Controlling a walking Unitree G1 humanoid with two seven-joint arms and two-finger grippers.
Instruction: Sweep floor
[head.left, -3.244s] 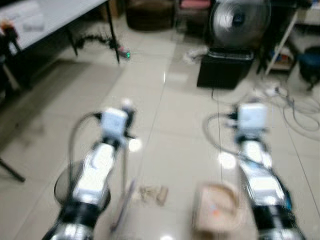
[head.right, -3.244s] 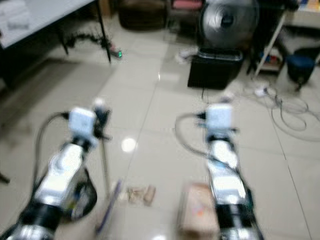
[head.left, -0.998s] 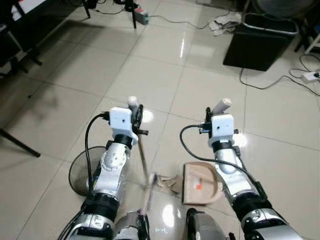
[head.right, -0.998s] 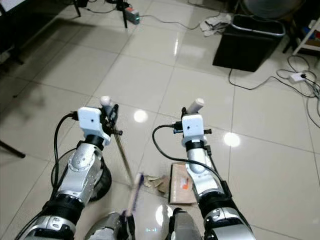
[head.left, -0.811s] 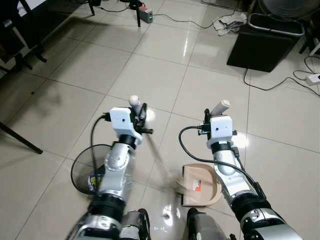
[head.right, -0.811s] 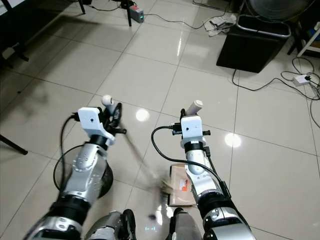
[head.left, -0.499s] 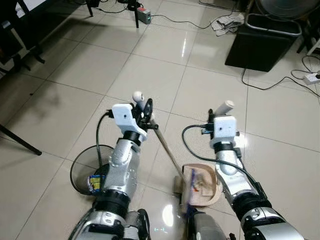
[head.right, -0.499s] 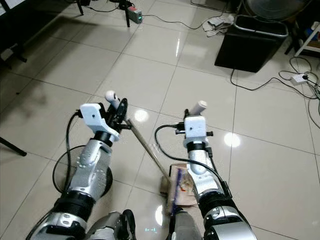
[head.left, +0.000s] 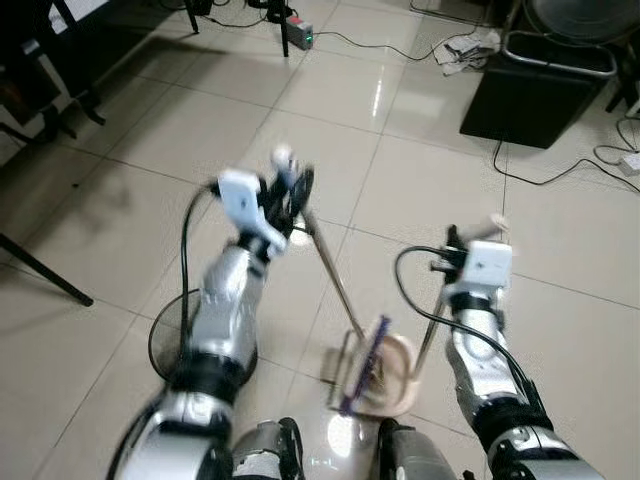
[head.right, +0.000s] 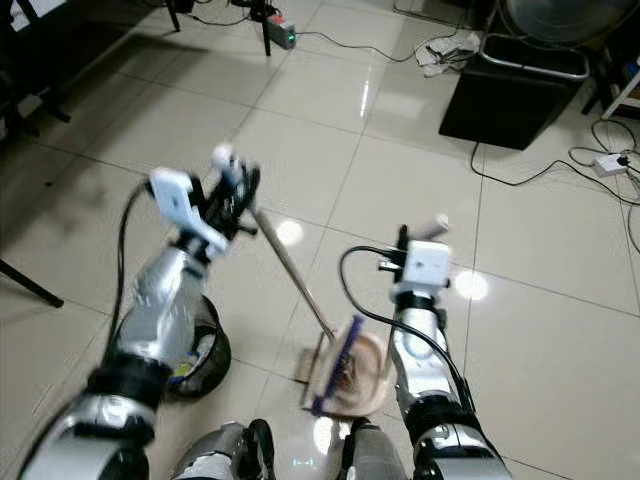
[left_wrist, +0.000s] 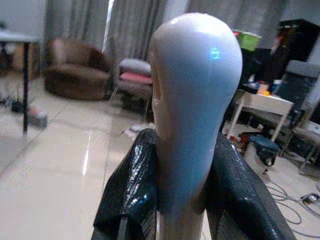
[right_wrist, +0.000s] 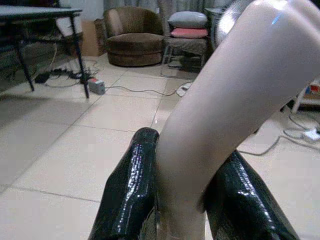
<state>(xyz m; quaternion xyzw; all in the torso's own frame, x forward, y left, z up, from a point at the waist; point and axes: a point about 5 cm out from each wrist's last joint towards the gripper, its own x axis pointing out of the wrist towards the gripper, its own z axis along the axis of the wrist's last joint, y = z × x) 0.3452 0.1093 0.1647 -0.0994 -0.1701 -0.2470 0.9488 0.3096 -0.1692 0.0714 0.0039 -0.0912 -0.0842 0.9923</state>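
Lower left of the head view: a round black wire waste bin (head.left: 170, 345) stands on the pale floor tiles (head.left: 130, 140), partly behind the left arm, with something coloured in its bottom. The left gripper (head.left: 293, 192) sits left of centre, raised, its black fingers (left_wrist: 132, 190) clamped on the white rounded top of the broom handle (left_wrist: 192, 100); the wrist view shows a finger pressing each side of it. From there the thin broom shaft (head.left: 330, 272) slants down toward lower centre, ending at the broom head (head.left: 362, 362) with purple bristles, which lies tilted across the mouth of the dustpan (head.left: 395, 372). The beige dustpan rests on the floor at bottom centre, between the two arms, brownish debris inside it, too small to identify. Right of centre, the right gripper (head.left: 470, 232) holds the dustpan handle (right_wrist: 225, 100); its fingers (right_wrist: 132, 195) close on both sides of the cream grip in the wrist view. Upper right of the frame: a black rectangular bin (head.left: 535, 85) with cables (head.left: 560, 170) trailing across the tiles beside it. Upper centre: a power strip (head.left: 298, 35) with a lit green light.
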